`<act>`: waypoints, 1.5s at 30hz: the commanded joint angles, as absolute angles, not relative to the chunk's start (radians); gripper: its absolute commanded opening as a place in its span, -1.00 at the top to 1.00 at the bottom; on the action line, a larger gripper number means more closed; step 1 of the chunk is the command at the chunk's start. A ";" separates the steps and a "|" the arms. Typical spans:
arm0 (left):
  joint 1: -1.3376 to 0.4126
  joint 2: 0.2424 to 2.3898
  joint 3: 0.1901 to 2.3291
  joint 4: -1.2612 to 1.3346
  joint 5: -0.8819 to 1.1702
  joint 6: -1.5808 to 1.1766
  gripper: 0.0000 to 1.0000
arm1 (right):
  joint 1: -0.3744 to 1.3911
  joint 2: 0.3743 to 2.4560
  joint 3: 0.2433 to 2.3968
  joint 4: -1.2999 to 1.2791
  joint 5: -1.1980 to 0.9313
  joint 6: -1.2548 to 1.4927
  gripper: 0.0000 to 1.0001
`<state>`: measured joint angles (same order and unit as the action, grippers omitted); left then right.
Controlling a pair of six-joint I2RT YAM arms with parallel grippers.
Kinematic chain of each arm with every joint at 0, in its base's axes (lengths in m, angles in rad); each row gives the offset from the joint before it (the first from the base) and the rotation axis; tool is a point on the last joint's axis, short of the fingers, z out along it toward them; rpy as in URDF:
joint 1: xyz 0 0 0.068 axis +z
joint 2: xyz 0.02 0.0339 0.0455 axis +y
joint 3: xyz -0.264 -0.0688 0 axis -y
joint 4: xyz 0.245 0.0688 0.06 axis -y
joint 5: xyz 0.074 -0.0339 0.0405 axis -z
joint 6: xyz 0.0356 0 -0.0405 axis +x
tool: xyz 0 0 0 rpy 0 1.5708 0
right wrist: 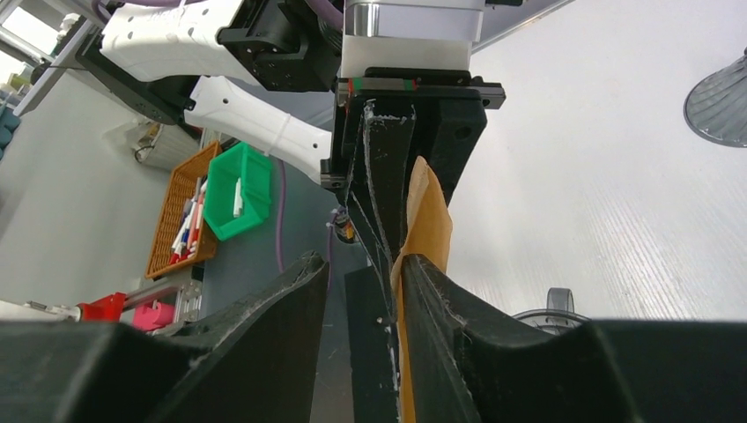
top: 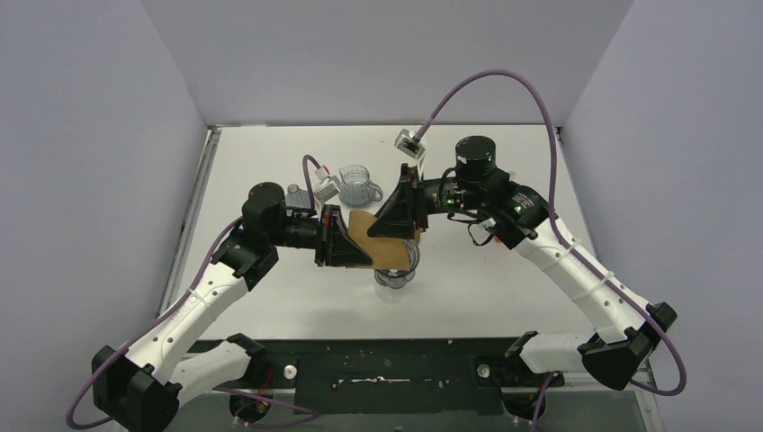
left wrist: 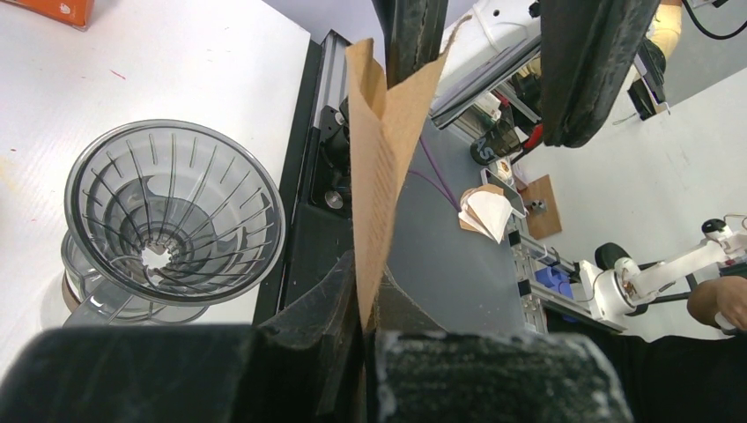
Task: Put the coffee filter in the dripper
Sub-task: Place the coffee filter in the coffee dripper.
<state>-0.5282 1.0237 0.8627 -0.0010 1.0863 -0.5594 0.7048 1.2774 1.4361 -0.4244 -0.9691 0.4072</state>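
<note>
The dripper [top: 402, 266], a smoky grey ribbed cone, stands on the table under both grippers; it also shows at the left of the left wrist view [left wrist: 176, 225], and its handle shows in the right wrist view [right wrist: 555, 302]. My left gripper [top: 358, 243] [left wrist: 366, 298] is shut on the tip of a tan-brown paper cone [top: 382, 243] [left wrist: 383, 159], held above the dripper and beside it. My right gripper [top: 398, 219] [right wrist: 363, 266] is open at the paper's wide end; one finger [right wrist: 449, 317] touches the paper [right wrist: 430, 216]. No white coffee filter shows on the table.
A clear glass measuring jug [top: 358, 185] and a small clear object [top: 294, 193] stand behind the left arm. Off the table's near edge lies a stack of folded papers [left wrist: 487, 214]. Grey walls close off the left, back and right of the table.
</note>
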 commanded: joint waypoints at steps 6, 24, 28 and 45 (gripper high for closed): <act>-0.523 1.004 0.903 0.028 1.105 -0.565 1.00 | 0.721 1.257 1.427 -0.463 -0.940 0.362 0.36; -0.522 0.988 0.917 0.093 1.040 -0.618 1.00 | 0.742 1.193 1.343 -0.470 -0.928 0.370 0.55; -0.522 0.984 0.919 0.129 1.036 -0.646 1.00 | 0.744 1.177 1.329 -0.471 -0.914 0.368 0.57; -0.522 0.961 0.892 0.251 1.057 -0.744 1.00 | 0.759 1.109 1.291 -0.420 -0.818 0.346 1.00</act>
